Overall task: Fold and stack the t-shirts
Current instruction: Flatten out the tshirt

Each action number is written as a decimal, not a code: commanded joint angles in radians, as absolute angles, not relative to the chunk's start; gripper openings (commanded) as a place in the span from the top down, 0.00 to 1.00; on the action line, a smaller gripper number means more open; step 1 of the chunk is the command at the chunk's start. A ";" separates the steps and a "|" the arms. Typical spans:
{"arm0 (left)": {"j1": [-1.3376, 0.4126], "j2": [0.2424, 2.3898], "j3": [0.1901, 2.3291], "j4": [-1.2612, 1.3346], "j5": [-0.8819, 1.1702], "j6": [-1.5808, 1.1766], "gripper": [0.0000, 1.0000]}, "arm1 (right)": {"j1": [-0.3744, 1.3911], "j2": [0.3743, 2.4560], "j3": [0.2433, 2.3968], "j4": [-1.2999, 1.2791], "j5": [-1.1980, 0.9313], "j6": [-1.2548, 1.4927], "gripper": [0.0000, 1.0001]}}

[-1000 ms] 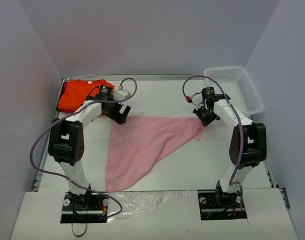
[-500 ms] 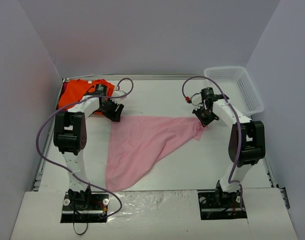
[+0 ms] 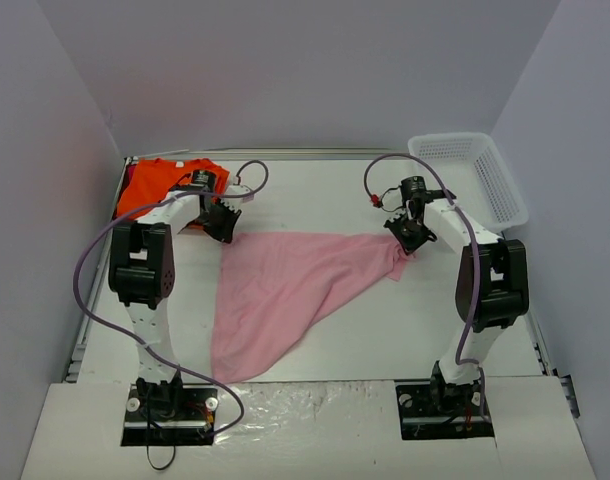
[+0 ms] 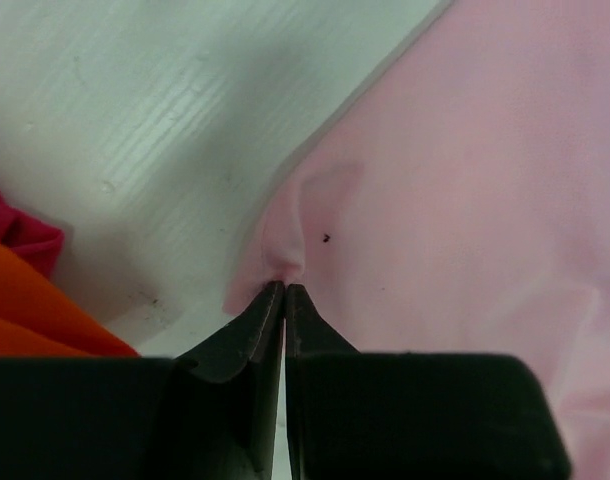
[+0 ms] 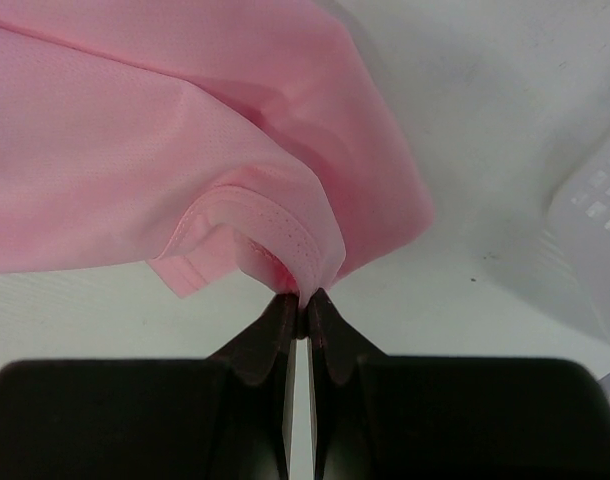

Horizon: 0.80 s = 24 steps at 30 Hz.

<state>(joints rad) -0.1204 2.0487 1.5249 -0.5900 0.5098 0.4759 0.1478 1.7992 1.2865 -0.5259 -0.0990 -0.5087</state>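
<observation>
Pinching pink t-shirt (image 3: pixel 285 285), left hand (image 4: pixel 285 287), right hand (image 5: pixel 303 297)

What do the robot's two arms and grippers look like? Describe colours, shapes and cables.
The left arm and right arm have white links and bulky black joint housings. A thin purple cable loops along each; a small red connector sits near the right wrist. The left gripper and right gripper are black, fingers tapering to narrow tips.

Orange t-shirt (image 3: pixel 153 190) — partly behind L arm (image 3: pixel 175 208)
</observation>
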 commanded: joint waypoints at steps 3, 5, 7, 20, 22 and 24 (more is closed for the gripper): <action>-0.106 1.896 1.577 -0.531 0.362 0.373 0.98 | 0.156 1.793 1.380 -0.548 -0.037 -0.491 1.00; -0.101 1.841 1.659 -0.570 0.298 0.356 0.98 | 0.156 1.805 1.468 -0.552 -0.005 -0.486 1.00; -0.098 1.807 1.724 -0.600 0.266 0.348 0.98 | 0.153 1.815 1.547 -0.561 0.033 -0.480 1.00; -0.064 1.314 1.688 -0.762 0.242 0.363 0.98 | 0.138 1.444 1.646 -0.583 -0.067 -0.500 1.00; -0.060 1.241 1.625 -0.770 0.232 0.370 0.98 | 0.138 1.331 1.547 -0.587 -0.072 -0.521 1.00; -0.060 1.157 1.548 -0.811 0.245 0.377 0.98 | 0.138 1.267 1.453 -0.623 -0.098 -0.564 1.00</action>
